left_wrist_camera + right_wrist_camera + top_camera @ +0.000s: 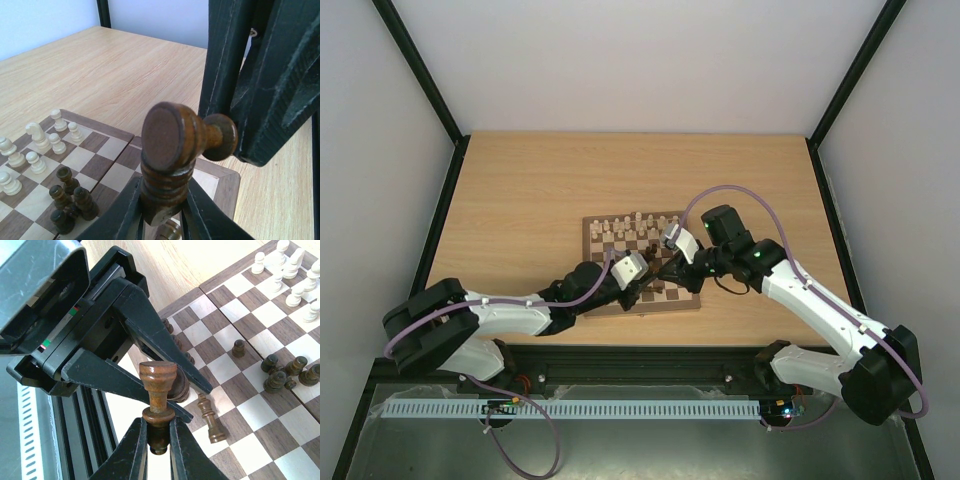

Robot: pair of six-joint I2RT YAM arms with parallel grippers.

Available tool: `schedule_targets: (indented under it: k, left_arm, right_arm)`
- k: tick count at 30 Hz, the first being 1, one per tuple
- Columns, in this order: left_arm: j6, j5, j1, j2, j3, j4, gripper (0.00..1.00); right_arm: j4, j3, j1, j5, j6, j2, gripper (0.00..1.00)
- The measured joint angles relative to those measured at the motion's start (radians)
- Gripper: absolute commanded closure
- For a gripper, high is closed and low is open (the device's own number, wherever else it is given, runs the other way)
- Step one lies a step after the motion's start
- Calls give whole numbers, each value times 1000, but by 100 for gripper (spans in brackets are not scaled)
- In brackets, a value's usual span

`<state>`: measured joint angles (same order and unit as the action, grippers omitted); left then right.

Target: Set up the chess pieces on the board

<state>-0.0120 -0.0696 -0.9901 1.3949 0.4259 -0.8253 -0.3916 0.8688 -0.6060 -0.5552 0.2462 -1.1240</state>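
**Both hands loaded above the board's near side**

The left hand (pixel 164 189) is narrowed onto a ribbed dark piece (pixel 161 196), with a finger pressed to either side. The right hand (pixel 157 422) pinches a disc-ended dark piece (pixel 158 382) by one end, and the disc end stands clear of its fingers. The two held pieces sit just beside each other; whether they touch cannot be told. Both hang over the near side of the board (pixel 600 250), which lies mid-counter (pixel 530 190). Cream pieces (pixel 37 135) stand along the far rows. A cluster of dark pieces (pixel 275 381) occupies mid-board squares. One fallen dark piece (pixel 210 419) lies on its side near the hands.
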Motion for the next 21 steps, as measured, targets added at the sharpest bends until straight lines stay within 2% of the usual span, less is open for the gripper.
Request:
schedule_targets:
  k: [7, 13, 16, 21]
  left_arm:
    - [-10, 5, 0, -9, -2, 8, 85]
    - [-23, 18, 0, -64, -1, 83, 86]
    - [-54, 29, 0, -98, 19, 169, 86]
    - [-143, 45, 1, -154, 138, 412, 86]
  right_arm:
    - [0, 0, 4, -4, 0, 0, 96]
    - [7, 4, 4, 2, 1, -1, 96]
    - [-11, 24, 5, 45, 20, -5, 96]
    - [-92, 127, 5, 159, 117, -29, 96]
